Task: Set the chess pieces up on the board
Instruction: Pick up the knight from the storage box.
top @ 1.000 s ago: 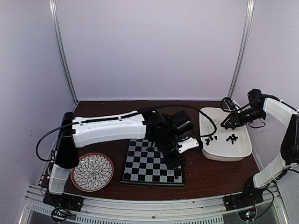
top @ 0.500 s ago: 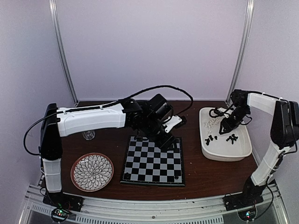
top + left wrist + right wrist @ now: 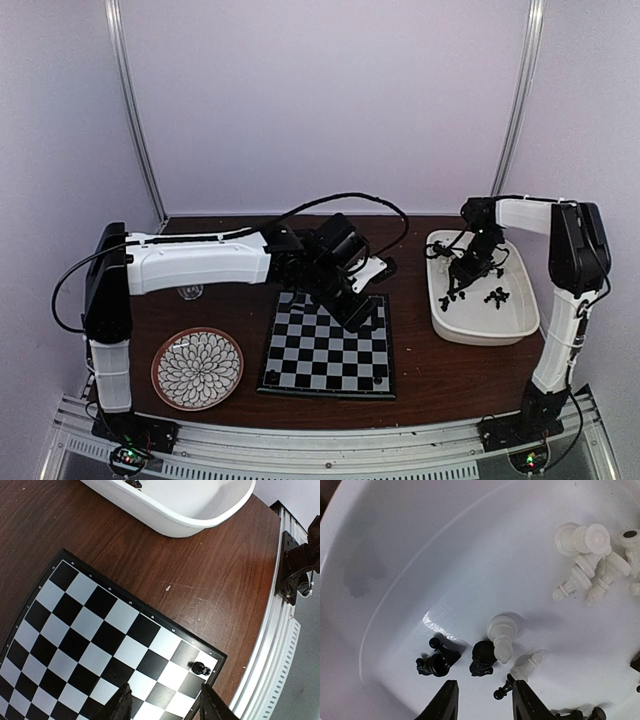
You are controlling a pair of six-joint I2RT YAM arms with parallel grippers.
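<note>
The board [image 3: 325, 347] lies at the table's front middle, with one black piece [image 3: 381, 378] on its near right corner square. That piece [image 3: 200, 668] also shows in the left wrist view on the board [image 3: 90, 645]. My left gripper [image 3: 357, 308] hovers over the board's far right part, open and empty [image 3: 165, 707]. My right gripper [image 3: 460, 283] hangs open inside the white tub [image 3: 485, 335]. In the right wrist view it [image 3: 485, 705] is just above two black pieces [image 3: 437, 662] [image 3: 482, 657] and a white piece [image 3: 501, 632]. Several white pieces [image 3: 595, 555] lie farther off.
A round flower-patterned plate [image 3: 197, 367] sits at the front left. A small clear object [image 3: 190, 291] stands behind it under the left arm. More black pieces [image 3: 497, 296] lie in the tub's right part. A metal rail [image 3: 280, 630] edges the table near the board's corner.
My left arm pulled back from the board's near right corner to its far edge, leaving the black piece standing there. My right gripper swung left and down into the tub.
</note>
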